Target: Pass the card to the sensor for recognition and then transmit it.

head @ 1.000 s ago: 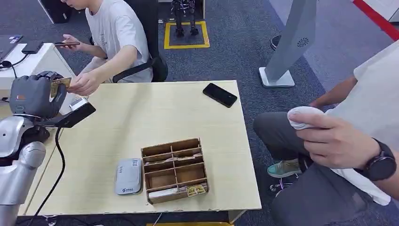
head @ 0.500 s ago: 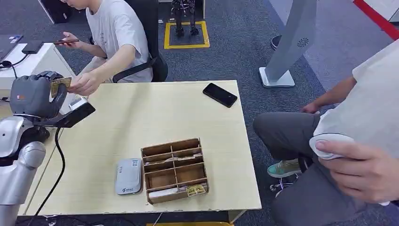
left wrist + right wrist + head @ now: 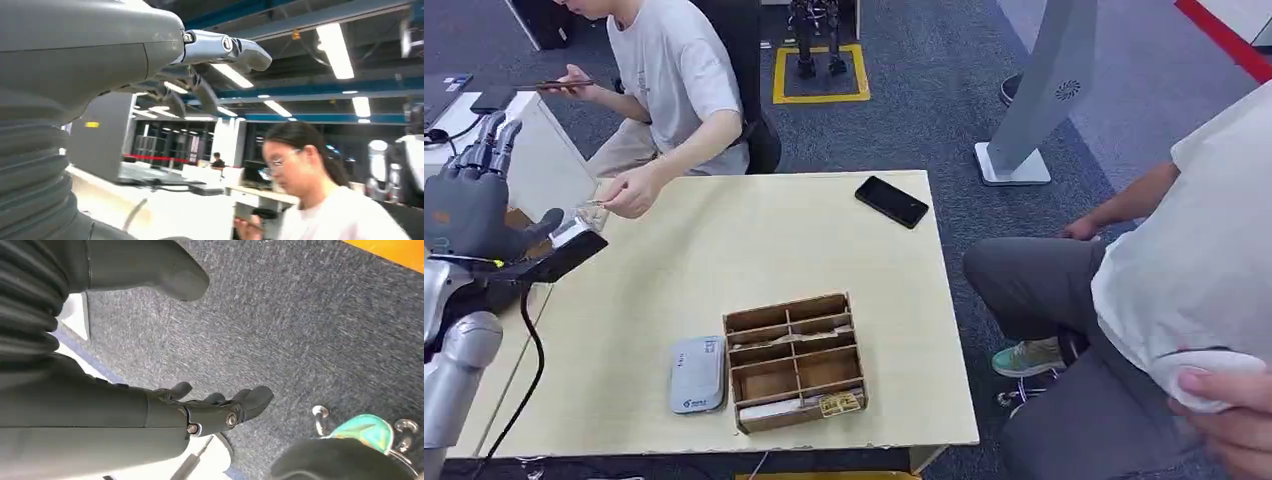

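Grey carpet surrounds a pale wooden desk carrying a compartmented wooden tray, a grey card reader just beside it and a black phone near the far edge. At the desk's far left corner a seated person's hand pinches what appears to be the card, too small to make out clearly. A card is light, stiff, thin and slick, so I judge it best pinched across its flat faces near one short edge. From the head view, the left robot hand is raised with fingers spread, holding nothing, beside its black wrist camera. Its wrist view adds the empty fingers against ceiling lights. Only the right wrist view reveals the right robot hand, empty, fingers loosely apart over carpet.
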`<control>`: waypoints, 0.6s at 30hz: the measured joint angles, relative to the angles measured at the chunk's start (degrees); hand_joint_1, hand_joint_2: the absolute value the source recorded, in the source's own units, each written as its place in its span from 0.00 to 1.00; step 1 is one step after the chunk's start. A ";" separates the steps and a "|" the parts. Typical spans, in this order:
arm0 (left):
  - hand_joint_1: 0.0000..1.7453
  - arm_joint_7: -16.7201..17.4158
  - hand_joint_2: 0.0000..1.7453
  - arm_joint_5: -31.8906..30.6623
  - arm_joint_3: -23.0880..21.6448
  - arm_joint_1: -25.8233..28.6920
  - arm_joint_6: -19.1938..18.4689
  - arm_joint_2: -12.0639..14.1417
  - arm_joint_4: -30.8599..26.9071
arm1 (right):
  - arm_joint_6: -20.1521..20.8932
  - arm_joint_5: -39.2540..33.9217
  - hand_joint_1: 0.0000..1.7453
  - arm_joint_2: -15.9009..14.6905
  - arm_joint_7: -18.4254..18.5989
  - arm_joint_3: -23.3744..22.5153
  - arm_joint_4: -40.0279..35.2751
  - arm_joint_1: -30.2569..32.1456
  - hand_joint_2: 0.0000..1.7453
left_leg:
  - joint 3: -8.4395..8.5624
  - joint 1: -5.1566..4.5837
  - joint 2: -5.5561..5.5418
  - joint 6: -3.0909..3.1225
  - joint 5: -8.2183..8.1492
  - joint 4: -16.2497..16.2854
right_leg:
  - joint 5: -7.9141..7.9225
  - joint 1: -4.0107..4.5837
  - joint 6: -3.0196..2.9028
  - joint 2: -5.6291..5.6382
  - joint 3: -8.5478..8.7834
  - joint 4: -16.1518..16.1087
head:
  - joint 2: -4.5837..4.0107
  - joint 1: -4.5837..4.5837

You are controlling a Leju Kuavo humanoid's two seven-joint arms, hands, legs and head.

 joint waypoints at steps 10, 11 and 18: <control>0.00 -1.31 1.00 0.90 3.23 2.49 0.81 2.58 -0.74 | -0.09 -0.11 0.00 -0.15 -0.35 0.00 0.22 -0.12 1.00 | -0.01 0.02 0.02 0.00 0.01 -0.01 | 0.01 -0.02 0.00 0.00 0.01 0.00 | 0.00 -0.02; 0.00 -1.49 1.00 0.87 3.45 2.81 1.07 2.75 -0.92 | -0.09 -0.11 0.00 -0.15 -0.37 -0.02 0.24 -0.11 1.00 | -0.01 0.02 0.03 0.00 0.01 0.00 | 0.01 -0.02 0.00 0.00 0.01 0.00 | 0.00 0.00; 0.00 -2.78 1.00 0.96 9.73 12.86 7.68 6.66 -4.77 | 0.06 -0.90 0.00 -0.15 -0.94 -0.68 0.22 0.18 1.00 | 0.12 -0.01 0.50 -0.14 -0.19 -0.10 | -0.03 -0.02 -0.06 0.55 0.03 0.05 | 0.00 -0.04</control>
